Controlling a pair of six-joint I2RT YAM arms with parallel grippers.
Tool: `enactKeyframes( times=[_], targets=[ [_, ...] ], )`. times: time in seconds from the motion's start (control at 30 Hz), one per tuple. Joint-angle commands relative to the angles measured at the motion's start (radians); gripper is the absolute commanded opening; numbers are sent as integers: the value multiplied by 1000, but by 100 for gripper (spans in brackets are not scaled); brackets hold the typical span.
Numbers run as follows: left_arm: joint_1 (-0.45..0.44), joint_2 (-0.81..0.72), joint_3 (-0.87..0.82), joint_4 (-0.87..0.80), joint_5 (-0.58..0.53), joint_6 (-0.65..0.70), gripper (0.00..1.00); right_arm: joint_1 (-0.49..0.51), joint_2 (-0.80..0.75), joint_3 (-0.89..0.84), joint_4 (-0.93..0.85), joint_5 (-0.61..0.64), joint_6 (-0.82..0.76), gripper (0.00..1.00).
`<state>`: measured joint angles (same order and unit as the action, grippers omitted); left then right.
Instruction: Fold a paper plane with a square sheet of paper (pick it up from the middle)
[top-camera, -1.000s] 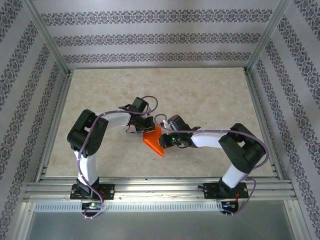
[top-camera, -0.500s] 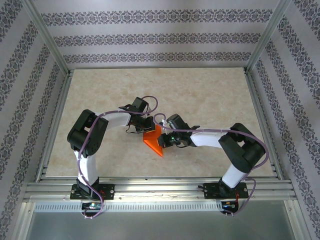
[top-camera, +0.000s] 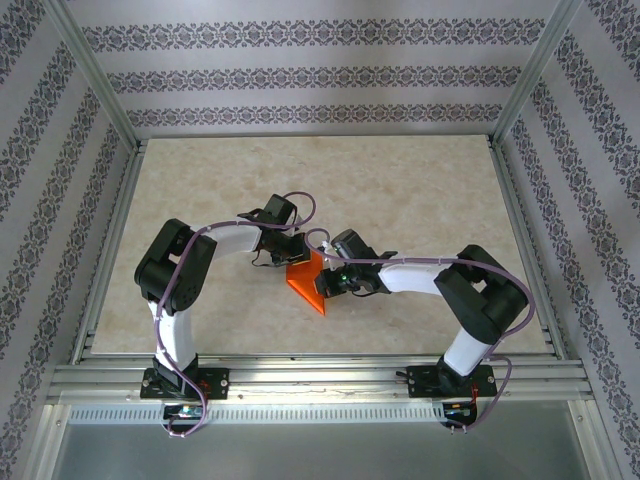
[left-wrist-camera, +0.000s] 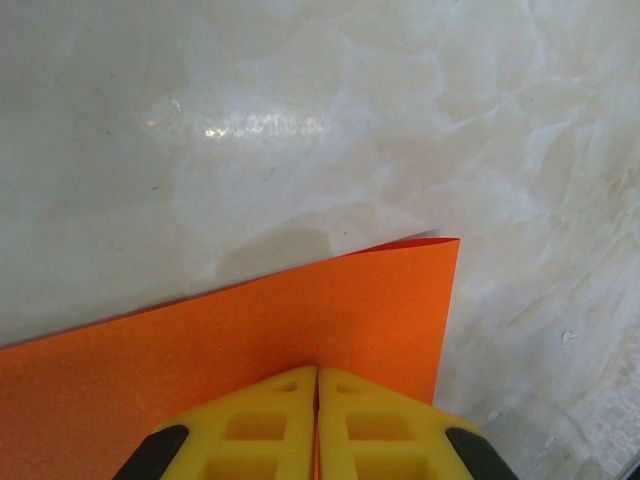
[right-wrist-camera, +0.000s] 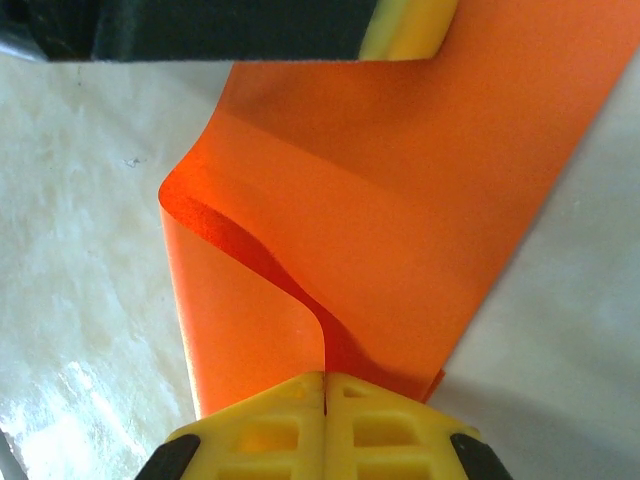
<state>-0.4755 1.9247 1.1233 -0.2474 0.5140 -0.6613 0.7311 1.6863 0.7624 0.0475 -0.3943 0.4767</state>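
Note:
The square sheet of paper (top-camera: 306, 284) is bright orange and lies mid-table between both arms, looking like a pointed wedge from above. My left gripper (top-camera: 294, 258) is at its far edge. In the left wrist view its yellow fingers (left-wrist-camera: 270, 420) are pressed together on the sheet (left-wrist-camera: 250, 320), near a corner. My right gripper (top-camera: 326, 284) is at the sheet's right side. In the right wrist view it (right-wrist-camera: 325, 378) is shut on a curled-over layer of the paper (right-wrist-camera: 400, 200), whose flap bends up from the flat part. The left gripper's finger (right-wrist-camera: 400, 25) shows at the top edge.
The marbled tabletop (top-camera: 420, 190) stretches wide behind and beside the arms. Aluminium frame rails (top-camera: 310, 372) run along the near edge, with uprights at the corners and patterned walls around.
The right wrist has crept slightly to the left. The paper and the left arm look the same.

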Motion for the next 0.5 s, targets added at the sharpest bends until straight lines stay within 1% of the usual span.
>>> enactKeyframes(
  times=[0.0,0.27,0.47],
  targets=[
    [8,-6,-4,-56,-16,8,10,14,-4,9,-15,5,18,0],
    [9,-5,-4,-62,-17,11,10,24,4,10,4,46,20,0],
    [9,-8,-5,-54,-18,2,10,29,9,31,-29,59,7,0]
  ],
)
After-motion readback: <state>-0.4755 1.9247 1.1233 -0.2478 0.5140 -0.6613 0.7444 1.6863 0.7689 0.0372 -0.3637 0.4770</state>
